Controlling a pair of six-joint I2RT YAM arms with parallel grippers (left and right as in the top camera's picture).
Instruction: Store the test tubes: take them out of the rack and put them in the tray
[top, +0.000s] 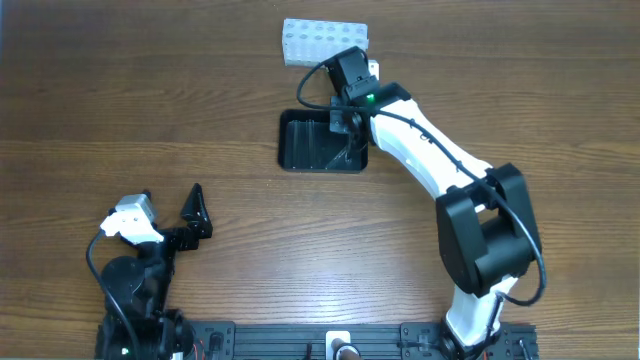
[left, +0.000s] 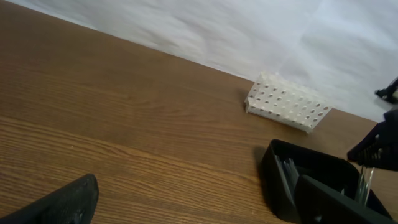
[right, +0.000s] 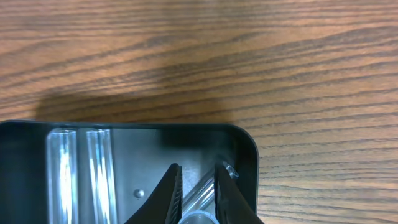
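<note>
Pinching test tube (right: 202, 194) inside tray (right: 246, 149): right gripper (right: 197, 177); left gripper (top: 198, 212) spread.

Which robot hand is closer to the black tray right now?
Right. The right hand is over the tray, gripping a test tube; the left hand sits far off, near its own base.

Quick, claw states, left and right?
Left claw: open, empty.
Right claw: shut on a test tube, over the tray.
</note>
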